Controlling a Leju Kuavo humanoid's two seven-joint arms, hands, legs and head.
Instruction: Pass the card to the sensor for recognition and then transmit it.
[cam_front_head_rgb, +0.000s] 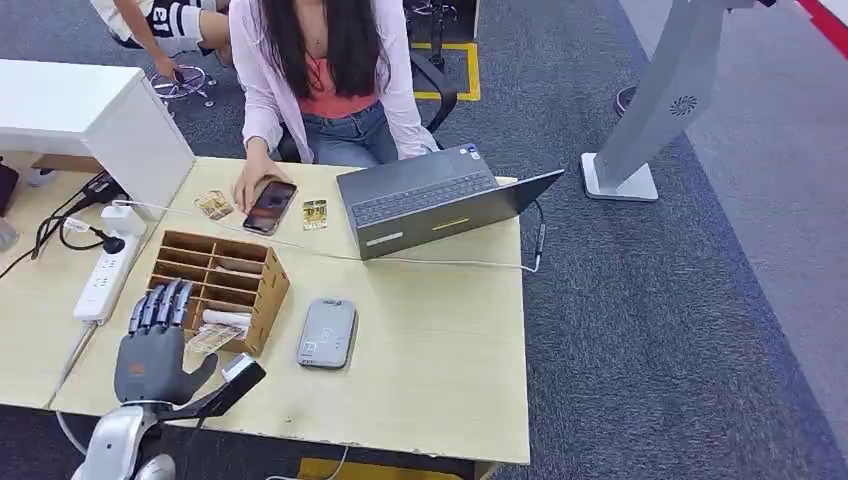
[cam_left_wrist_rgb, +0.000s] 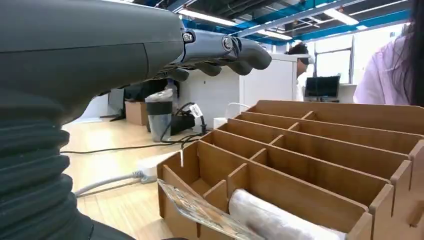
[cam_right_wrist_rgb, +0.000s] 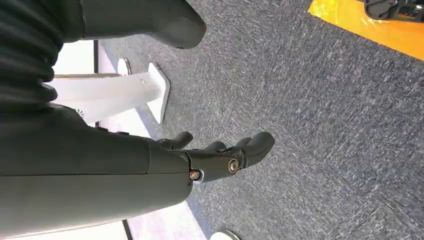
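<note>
Nearest the head camera, the left hand (cam_front_head_rgb: 158, 345) hovers over the table's (cam_front_head_rgb: 440, 340) near-left corner with its fingers (cam_front_head_rgb: 160, 305) stretched out flat and apart, grasping nothing; its fingertips reach over the near edge of the wooden organizer (cam_front_head_rgb: 215, 285). From the left wrist view the same fingers (cam_left_wrist_rgb: 225, 50) extend above the organizer (cam_left_wrist_rgb: 320, 150) without touching it (a gap of air shows beneath them).

A card (cam_front_head_rgb: 212, 338) with a patterned face pokes out of the organizer's nearest compartment, just beside the left hand's thumb, and lies tilted against a pale rolled item (cam_front_head_rgb: 228, 318) in that slot. Seen from the left wrist, the card (cam_left_wrist_rgb: 200, 210) leans at a slant over the front wall, next to the roll (cam_left_wrist_rgb: 280, 220).

Just right of the organizer lies the grey sensor (cam_front_head_rgb: 327, 333), flat on the table and apart from the hand. Further back sit an open laptop (cam_front_head_rgb: 440, 200), a phone (cam_front_head_rgb: 270, 206) under a person's hand (cam_front_head_rgb: 250, 185), and 2 small cards (cam_front_head_rgb: 314, 214) flanking the phone. A white power strip (cam_front_head_rgb: 103, 278) lies along the left side, cables running from it.

The right hand (cam_right_wrist_rgb: 220, 155) hangs beside the robot over grey carpet (cam_right_wrist_rgb: 310, 110), fingers loosely spread and slightly curved, holding nothing, with a white stand base (cam_right_wrist_rgb: 155, 95) on the floor beyond it
</note>
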